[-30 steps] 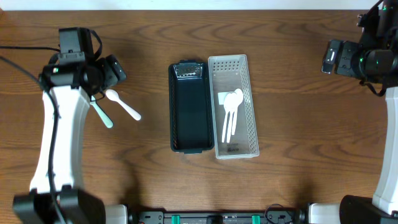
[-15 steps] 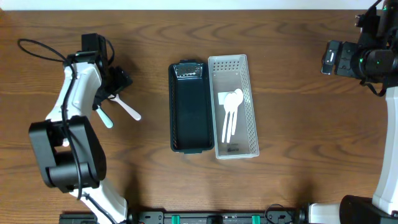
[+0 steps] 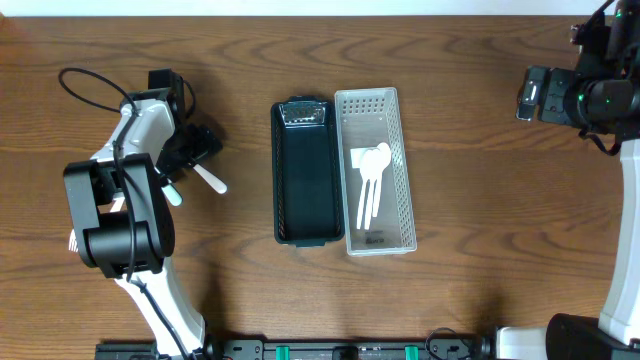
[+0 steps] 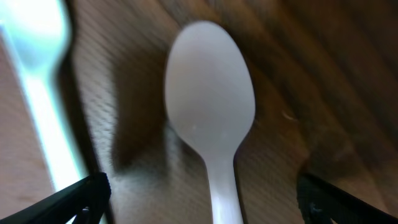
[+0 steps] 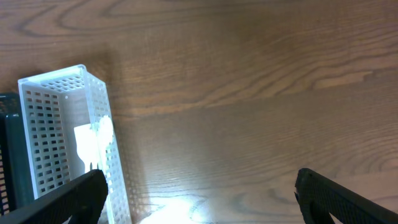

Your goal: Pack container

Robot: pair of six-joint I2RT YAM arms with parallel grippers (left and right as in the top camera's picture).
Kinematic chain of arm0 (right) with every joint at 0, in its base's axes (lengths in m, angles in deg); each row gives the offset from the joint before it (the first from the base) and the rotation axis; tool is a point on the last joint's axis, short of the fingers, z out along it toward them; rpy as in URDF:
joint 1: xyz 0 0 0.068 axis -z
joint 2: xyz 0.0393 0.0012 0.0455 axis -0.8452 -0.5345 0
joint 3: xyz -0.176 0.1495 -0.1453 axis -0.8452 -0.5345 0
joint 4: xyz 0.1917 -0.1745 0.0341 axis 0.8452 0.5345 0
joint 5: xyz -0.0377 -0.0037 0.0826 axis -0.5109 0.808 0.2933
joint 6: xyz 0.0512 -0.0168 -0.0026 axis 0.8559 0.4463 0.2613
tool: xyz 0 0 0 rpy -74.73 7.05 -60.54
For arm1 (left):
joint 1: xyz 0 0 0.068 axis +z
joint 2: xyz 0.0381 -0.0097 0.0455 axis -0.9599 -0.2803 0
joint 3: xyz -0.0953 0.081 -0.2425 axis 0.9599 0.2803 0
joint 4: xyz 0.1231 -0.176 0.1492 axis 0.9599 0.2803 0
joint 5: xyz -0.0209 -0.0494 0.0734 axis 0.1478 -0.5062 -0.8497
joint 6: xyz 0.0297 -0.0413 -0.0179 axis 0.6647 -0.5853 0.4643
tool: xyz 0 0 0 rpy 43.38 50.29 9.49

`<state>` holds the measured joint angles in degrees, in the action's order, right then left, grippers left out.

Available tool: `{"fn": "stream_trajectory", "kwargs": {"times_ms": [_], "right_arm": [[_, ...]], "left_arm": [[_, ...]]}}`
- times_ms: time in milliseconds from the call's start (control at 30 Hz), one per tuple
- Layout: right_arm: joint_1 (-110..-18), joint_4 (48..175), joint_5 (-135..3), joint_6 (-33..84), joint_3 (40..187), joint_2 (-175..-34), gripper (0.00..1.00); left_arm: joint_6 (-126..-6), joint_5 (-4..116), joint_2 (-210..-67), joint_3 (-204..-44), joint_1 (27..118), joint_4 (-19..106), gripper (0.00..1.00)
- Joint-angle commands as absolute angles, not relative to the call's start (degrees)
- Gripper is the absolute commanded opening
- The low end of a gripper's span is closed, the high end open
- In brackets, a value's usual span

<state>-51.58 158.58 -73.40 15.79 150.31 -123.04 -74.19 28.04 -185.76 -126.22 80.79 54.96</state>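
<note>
A white spoon lies on the wooden table left of the containers; its bowl fills the left wrist view. A pale teal utensil lies beside it, also in the left wrist view. My left gripper is open, low over the spoon, one finger on each side of its handle. A dark tray and a white perforated bin stand side by side in the middle. The bin holds white spoons. My right gripper is open and empty, high at the far right.
The white bin's corner and its spoons show in the right wrist view. A shiny item sits at the dark tray's far end. A black cable loops by the left arm.
My left gripper has moved right and toward the white spoon, ending over its bowl end. The right arm, the containers and the utensils have not moved.
</note>
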Motion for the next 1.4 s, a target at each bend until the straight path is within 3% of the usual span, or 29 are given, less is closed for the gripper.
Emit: {"fn": "stream_trajectory", "kwargs": {"times_ms": [0,133,233,500,567,700,867,1033,1367], "right_arm": [[-51.3,158.6,-72.9,15.0,150.2,-123.2,0.99],[-51.3,158.7,-74.0,15.0,150.2,-123.2,0.99],[-51.3,158.8,-74.0,15.0,150.2,-123.2,0.99],[-51.3,158.7,-74.0,15.0,150.2,-123.1,0.99],[-51.3,158.7,-74.0,15.0,150.2,-123.2,0.99],[-51.3,158.7,-74.0,15.0,150.2,-123.2,0.99],[-51.3,158.7,-74.0,15.0,150.2,-123.2,0.99],[-51.3,158.4,-74.1,15.0,150.2,-123.1,0.98],[-49.4,157.7,-74.1,15.1,150.3,-123.1,0.97]], "left_arm": [[-72.4,29.6,-187.7,-126.0,81.1,54.7,0.98],[-71.6,31.9,-188.4,-126.0,81.1,54.4,0.99],[-71.7,32.2,-188.4,-126.0,81.1,54.4,0.75],[-71.7,33.7,-188.5,-125.9,81.1,54.4,0.65],[-71.7,33.7,-188.5,-125.9,81.1,54.4,0.59],[-71.7,33.7,-188.5,-125.9,81.1,54.5,0.34],[-71.6,33.7,-188.4,-126.0,81.1,54.4,0.27],[-70.7,33.7,-188.4,-126.2,81.1,54.5,0.08],[-67.0,33.7,-184.3,-127.7,80.7,56.8,0.06]]}}
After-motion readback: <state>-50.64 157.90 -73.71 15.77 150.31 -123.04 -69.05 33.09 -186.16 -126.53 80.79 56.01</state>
